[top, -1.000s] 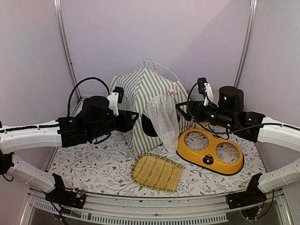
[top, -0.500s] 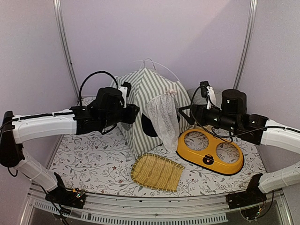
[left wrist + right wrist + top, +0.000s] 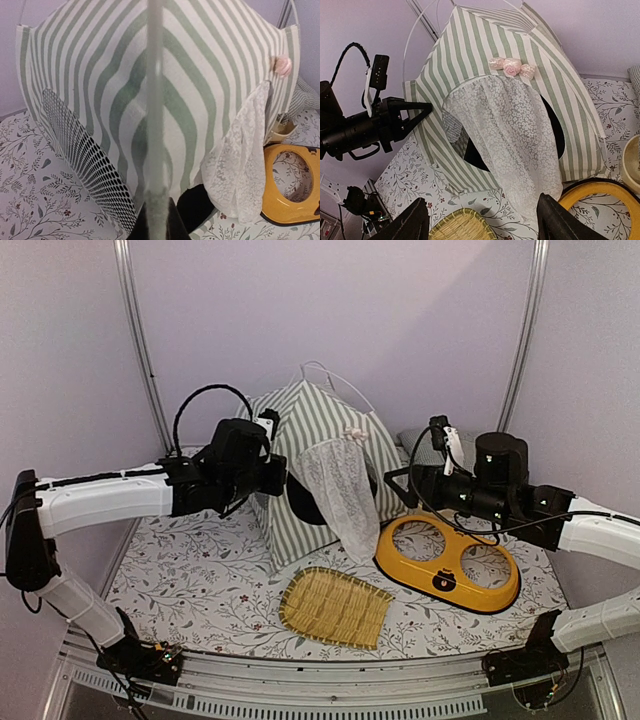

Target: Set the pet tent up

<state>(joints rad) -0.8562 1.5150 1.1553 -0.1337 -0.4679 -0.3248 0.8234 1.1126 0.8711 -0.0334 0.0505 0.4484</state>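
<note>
One flower-printed bench [image 3: 190, 590] carries everything. At its back middle stands the striped pet tent [image 3: 320, 440], its lace curtain [image 3: 340, 490] hanging over the doorway. A yellow double bowl [image 3: 450, 555] lies just right of it, and a bamboo tray [image 3: 335, 607] lies in front. The left tool [image 3: 156, 215] is pressed together, pinching the tent's corner edge. The right tool [image 3: 395, 485] is spread wide beside the tent, holding nothing.

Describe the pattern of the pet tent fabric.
Grey-green and white stripes on the pet tent; left wrist view.
</note>
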